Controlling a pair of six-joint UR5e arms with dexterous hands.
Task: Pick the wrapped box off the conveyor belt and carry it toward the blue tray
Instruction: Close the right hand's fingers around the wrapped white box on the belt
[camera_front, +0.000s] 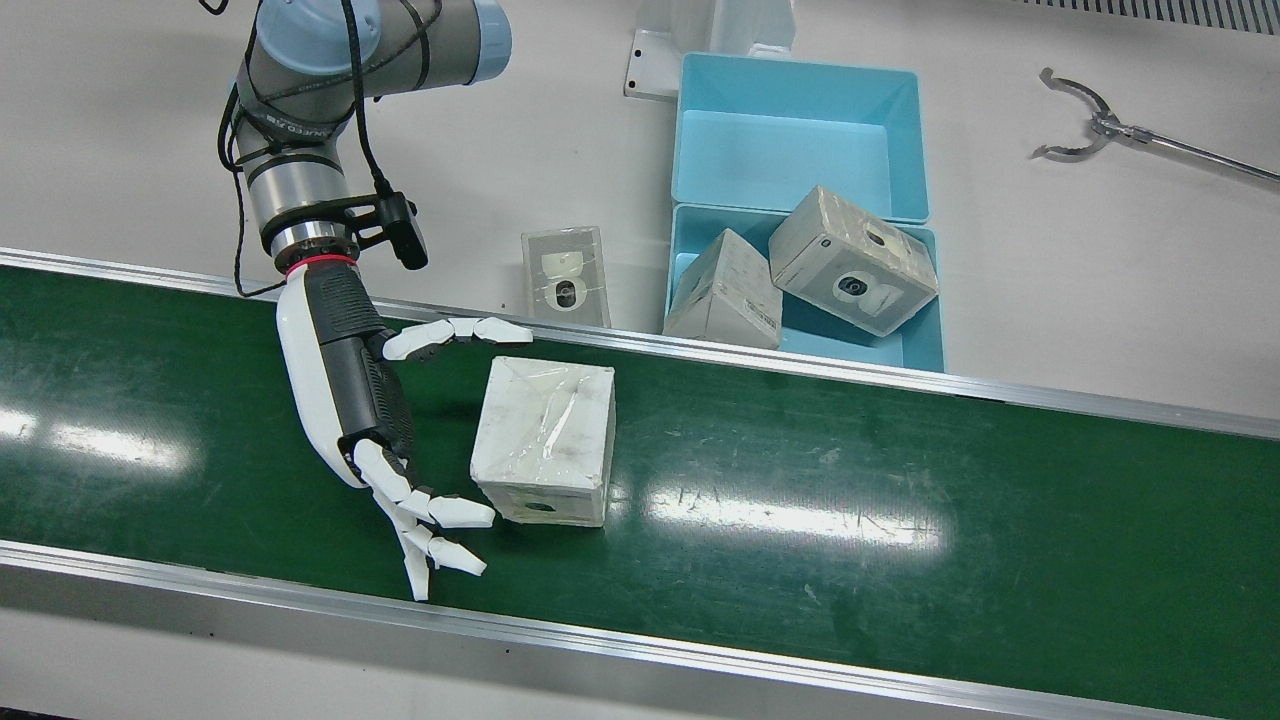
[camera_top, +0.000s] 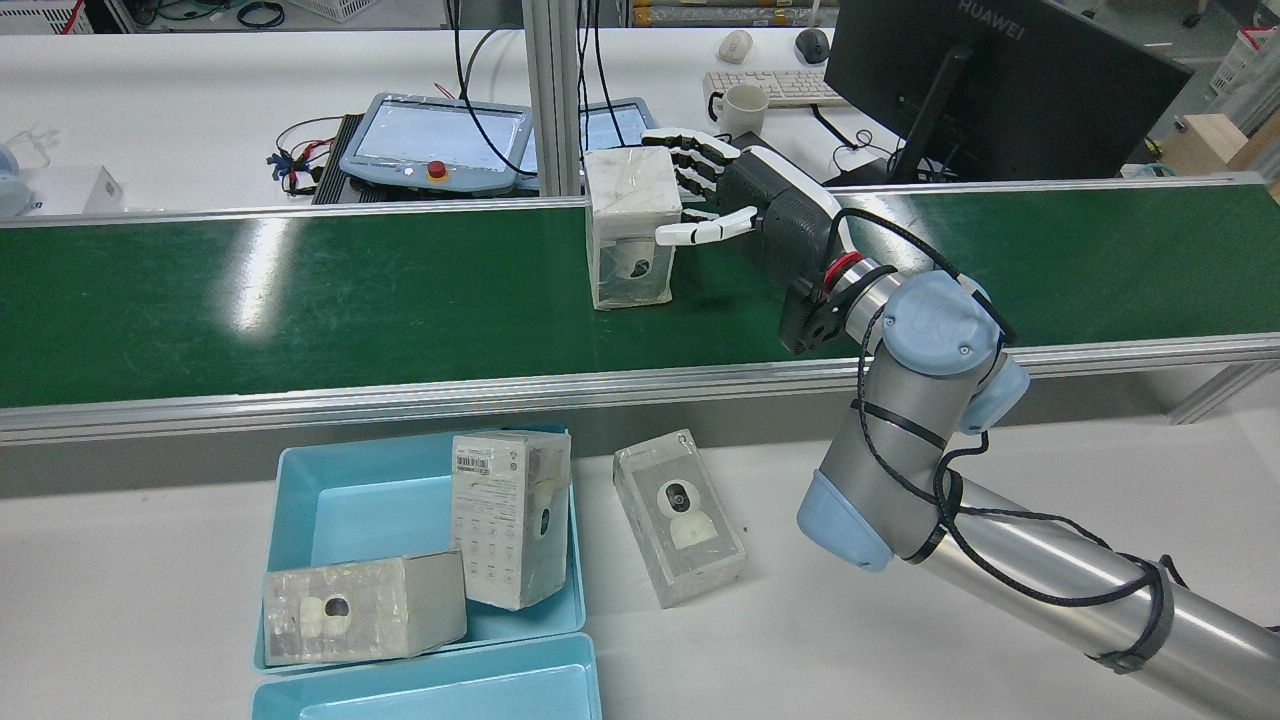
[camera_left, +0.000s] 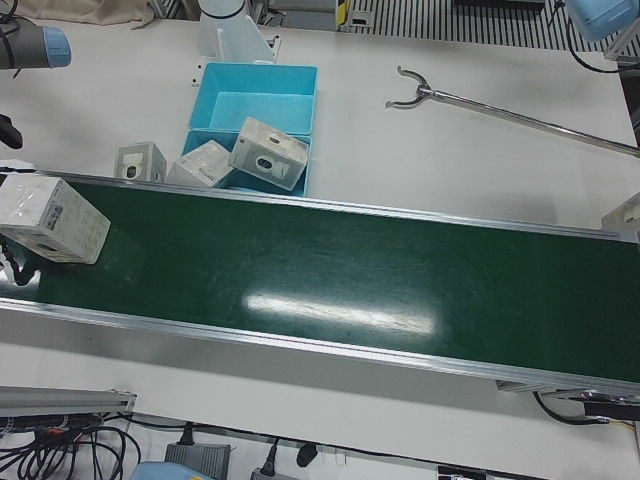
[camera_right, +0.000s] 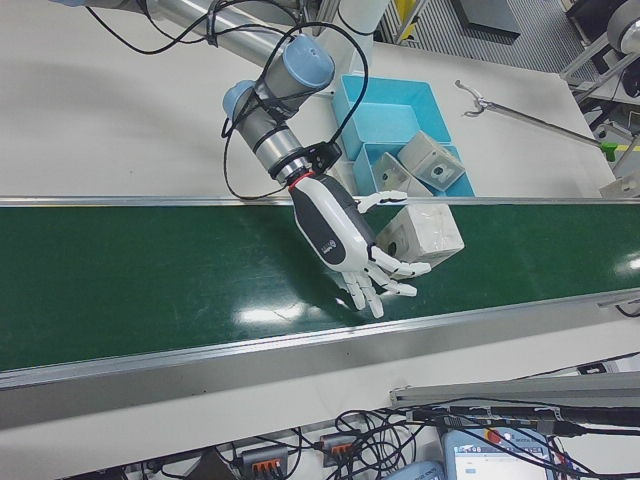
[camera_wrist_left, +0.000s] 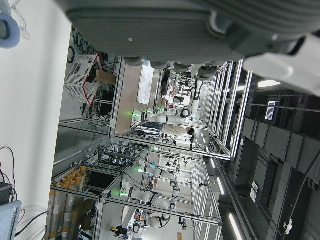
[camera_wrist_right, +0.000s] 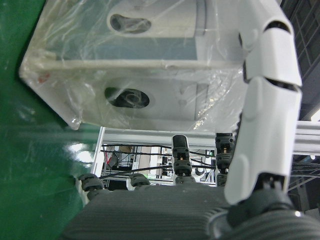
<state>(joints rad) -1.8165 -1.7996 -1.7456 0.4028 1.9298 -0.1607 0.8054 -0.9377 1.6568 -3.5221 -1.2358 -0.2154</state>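
The wrapped box (camera_front: 545, 440) stands on the green conveyor belt (camera_front: 900, 480). My right hand (camera_front: 370, 420) is open just beside it. The thumb reaches past the box's far edge and the other fingers (camera_front: 440, 515) lie by its near corner, so the hand straddles one side without closing. The rear view shows the same box (camera_top: 630, 225) and hand (camera_top: 760, 205). The right hand view shows the box (camera_wrist_right: 135, 60) close up, with one finger (camera_wrist_right: 265, 100) alongside. The blue tray (camera_front: 900, 350) sits beyond the belt. Only my left hand's palm (camera_wrist_left: 165, 25), thumb and fingertips show.
Two wrapped boxes (camera_front: 850, 260) lie in the near blue tray. A second, empty blue tray (camera_front: 790, 150) adjoins it. Another wrapped box (camera_front: 566, 275) lies on the white table beside the trays. A metal grabber tool (camera_front: 1090, 125) lies at the far right.
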